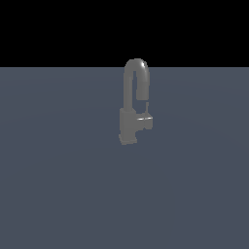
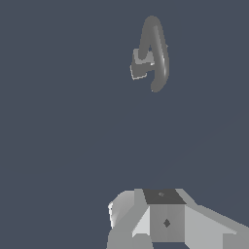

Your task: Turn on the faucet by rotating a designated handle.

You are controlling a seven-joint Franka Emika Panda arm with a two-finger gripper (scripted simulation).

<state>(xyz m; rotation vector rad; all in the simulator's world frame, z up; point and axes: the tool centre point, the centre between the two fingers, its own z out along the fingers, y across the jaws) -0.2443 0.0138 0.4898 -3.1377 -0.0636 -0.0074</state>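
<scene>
In the exterior view, the faucet is seen standing upright a little right of the frame's centre, on a flat blue-grey desk that fills the lower three quarters of the frame under a black band. Its boxy base is set at about mid-height of the frame, and the arched gooseneck spout is carried up from it and curved over toward the exterior view's right, with its mouth pointed downward. The handle is shown as a short lever with a blocky stub, projecting from the base toward the exterior view's right, just under the spout's mouth. No arm is seen in this view. In the wrist view, the faucet is seen from above, well apart from the gripper, with bare desk between them. Only the grey, faceted body of the gripper is shown at the edge of that picture; its fingers are not visible, so whether they are spread or pressed together cannot be told. Nothing is seen to be held.
</scene>
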